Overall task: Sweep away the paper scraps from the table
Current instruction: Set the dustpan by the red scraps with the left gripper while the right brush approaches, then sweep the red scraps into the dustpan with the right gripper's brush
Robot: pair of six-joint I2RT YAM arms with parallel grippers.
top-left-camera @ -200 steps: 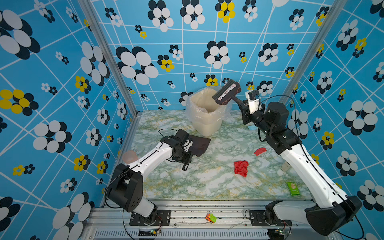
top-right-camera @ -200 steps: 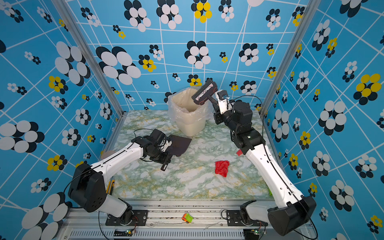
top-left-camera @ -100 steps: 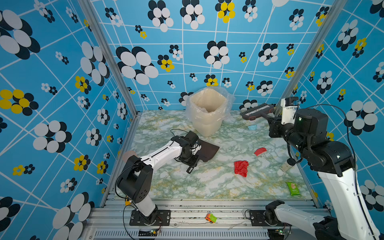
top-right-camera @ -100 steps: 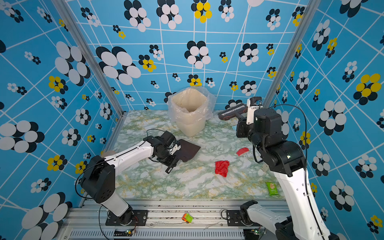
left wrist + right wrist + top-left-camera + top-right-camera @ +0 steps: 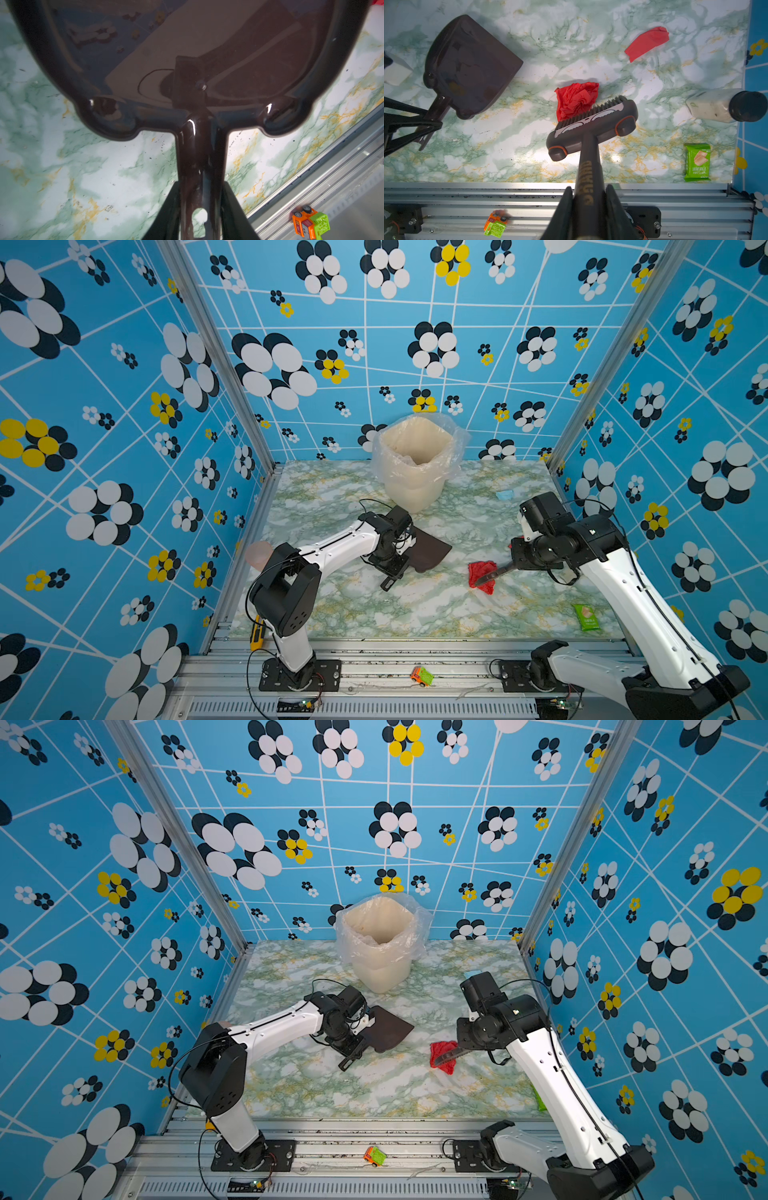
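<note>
One crumpled red wad (image 5: 575, 99) is lying right of centre on the marble-patterned table (image 5: 374, 614), with the bristles of a dark hand brush (image 5: 591, 126) touching the side of it that faces the front rail. The right gripper (image 5: 588, 191) is clamping both fingers tight on the brush's handle, and the brush head is sitting at a slant across the wad's edge. A flat red strip (image 5: 646, 42) is lying apart from the wad, farther back and to the right, and a light blue scrap (image 5: 505, 494) is sitting near the back right corner. The left gripper (image 5: 200, 199) is holding the handle of a dark brown dustpan (image 5: 428, 549) in a narrow grip. The pan is lying on the table left of the wad, its wide open edge facing roughly toward it, with bare table between them. A plastic-lined bin (image 5: 415, 472) is standing at the back, just behind the dustpan. A white bottle (image 5: 712, 108) with a black cap is lying on its side by the right edge, a green snack packet (image 5: 697, 162) is lying near the front right corner, and a small toy car (image 5: 421, 676) is resting on the aluminium rail (image 5: 508, 193) in front.
</note>
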